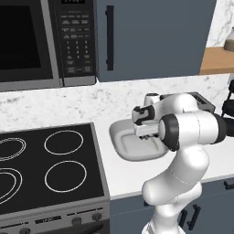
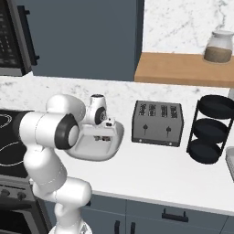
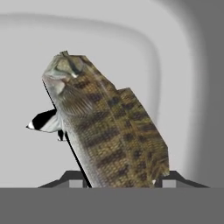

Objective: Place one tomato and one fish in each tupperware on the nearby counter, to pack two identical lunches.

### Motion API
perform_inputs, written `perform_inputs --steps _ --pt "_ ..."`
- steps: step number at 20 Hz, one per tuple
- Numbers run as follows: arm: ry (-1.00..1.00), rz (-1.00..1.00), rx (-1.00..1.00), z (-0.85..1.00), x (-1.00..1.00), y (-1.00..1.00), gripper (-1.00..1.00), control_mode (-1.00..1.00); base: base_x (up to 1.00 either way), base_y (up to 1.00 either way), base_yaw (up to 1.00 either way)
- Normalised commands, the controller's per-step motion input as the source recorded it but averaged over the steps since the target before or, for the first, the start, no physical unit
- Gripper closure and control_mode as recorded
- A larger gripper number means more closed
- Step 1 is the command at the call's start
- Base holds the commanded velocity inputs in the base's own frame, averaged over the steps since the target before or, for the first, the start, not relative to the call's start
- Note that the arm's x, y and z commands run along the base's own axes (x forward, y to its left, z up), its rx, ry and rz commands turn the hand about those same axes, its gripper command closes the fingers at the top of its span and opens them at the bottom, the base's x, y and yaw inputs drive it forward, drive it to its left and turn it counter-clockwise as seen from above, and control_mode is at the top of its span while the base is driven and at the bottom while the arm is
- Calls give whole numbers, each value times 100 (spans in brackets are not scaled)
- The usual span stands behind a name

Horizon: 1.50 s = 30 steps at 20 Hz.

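Hand view: the fingers (image 3: 118,177) are clamped on a scaly olive-brown fish (image 3: 105,131), which hangs directly below them over the shallow light-grey plastic tupperware (image 1: 125,148) on the white desk (image 2: 183,169). Judged progress: fish not yet released; tomatoes and the second tray cannot be assessed.

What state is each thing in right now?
tool: shut on fish, above tupperware
fish: held, hanging over the tray
tupperware: on the counter, beside the stovetop
toaster: slots empty, levers up
stovetop: bare
rack: its shelves bare
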Motion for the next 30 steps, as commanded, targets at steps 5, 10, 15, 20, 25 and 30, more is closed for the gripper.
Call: perform_inputs --steps 5,10,15,20,25,30 --pt "-2 -6 0 0 15 9 100 -100 0 0 0" --pt "0 -1 0 0 0 4 -100 -100 0 0 0" --pt "0 0 0 0 0 3 -100 -100 0 0 0" --pt "0 0 0 0 0 0 -100 -100 0 0 0" --pt "0 -1 0 2 -2 0 -100 -100 0 0 0" --pt "0 0 -4 7 -53 0 -100 -100 0 0 0"
